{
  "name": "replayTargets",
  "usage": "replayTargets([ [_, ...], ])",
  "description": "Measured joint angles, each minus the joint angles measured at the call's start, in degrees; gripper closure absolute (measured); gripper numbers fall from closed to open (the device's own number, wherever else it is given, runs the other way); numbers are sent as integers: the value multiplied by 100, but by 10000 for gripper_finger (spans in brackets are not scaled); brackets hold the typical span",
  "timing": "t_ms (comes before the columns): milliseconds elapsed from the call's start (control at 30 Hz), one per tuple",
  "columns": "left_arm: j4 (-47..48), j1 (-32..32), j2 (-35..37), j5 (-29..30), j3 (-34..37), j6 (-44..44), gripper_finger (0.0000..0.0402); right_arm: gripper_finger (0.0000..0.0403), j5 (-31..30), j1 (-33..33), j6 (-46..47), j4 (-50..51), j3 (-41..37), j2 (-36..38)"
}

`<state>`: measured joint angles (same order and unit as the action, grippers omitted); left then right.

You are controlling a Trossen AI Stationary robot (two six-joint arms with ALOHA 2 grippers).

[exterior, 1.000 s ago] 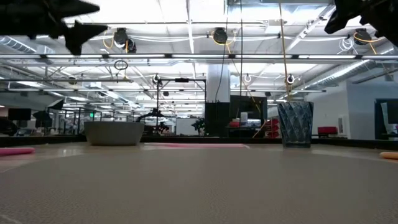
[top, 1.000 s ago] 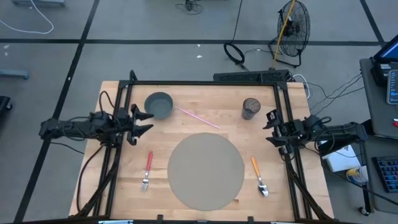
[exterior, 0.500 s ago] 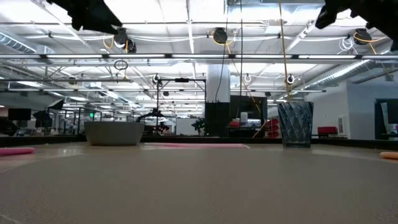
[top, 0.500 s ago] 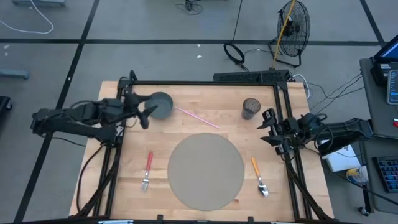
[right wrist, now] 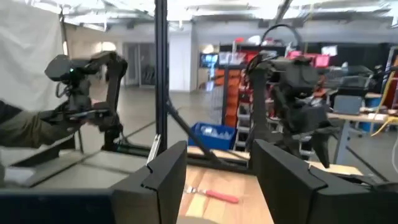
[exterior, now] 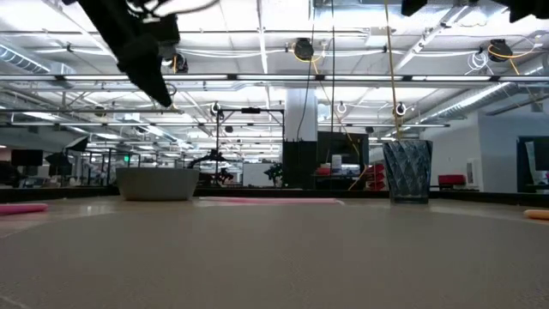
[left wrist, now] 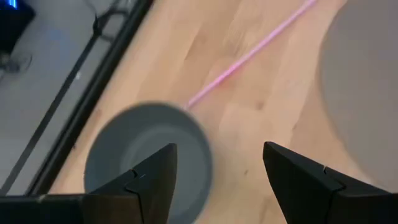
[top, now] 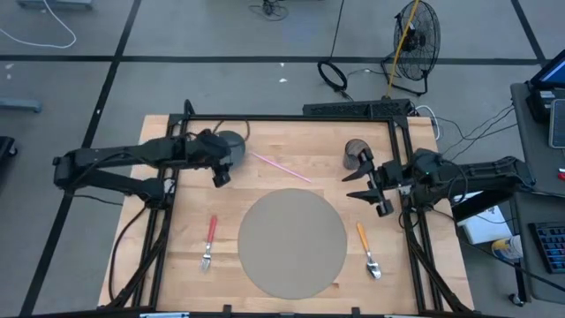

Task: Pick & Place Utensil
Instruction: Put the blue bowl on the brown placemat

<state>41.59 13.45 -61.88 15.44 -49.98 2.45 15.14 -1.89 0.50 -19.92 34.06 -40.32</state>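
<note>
Utensils: red-handled fork (top: pixel 208 241) lying left of the round grey mat (top: pixel 292 241), orange-handled spoon (top: pixel 367 249) lying right of it, both flat on the wood, neither touched.
Surface: butcher-block table (top: pixel 282 141) sitting inside a black frame, mat taking up the middle-front.
Back row: grey bowl (top: pixel 228 147) near the left rear, pink straw (top: pixel 279 165) lying slanted beside it, dark glass cup (top: pixel 356 153) at the right rear.
Left gripper (top: pixel 218 165): hovering just beside the bowl, fingers spread apart, holding nothing.
Right gripper (top: pixel 368 184): hanging just in front of the cup, fingers apart, also holding nothing.
Room: grey floor all around, fan (top: pixel 415 40) and cables behind the table.
Open space: bare wood showing between mat and back row.
</note>
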Motion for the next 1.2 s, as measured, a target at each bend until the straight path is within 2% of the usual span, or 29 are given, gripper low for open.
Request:
replayTargets([
  [267,164,464,-835,107,0,93,158,222,19,-129,-267,83,112,-76],
  [600,169,1358,-1616,-791,0,-236,158,222,6,-122,-17,182,112,-76],
  [1200,165,1380,-1769,-1285,0,-675,158,222,0,-122,32,271,112,-76],
])
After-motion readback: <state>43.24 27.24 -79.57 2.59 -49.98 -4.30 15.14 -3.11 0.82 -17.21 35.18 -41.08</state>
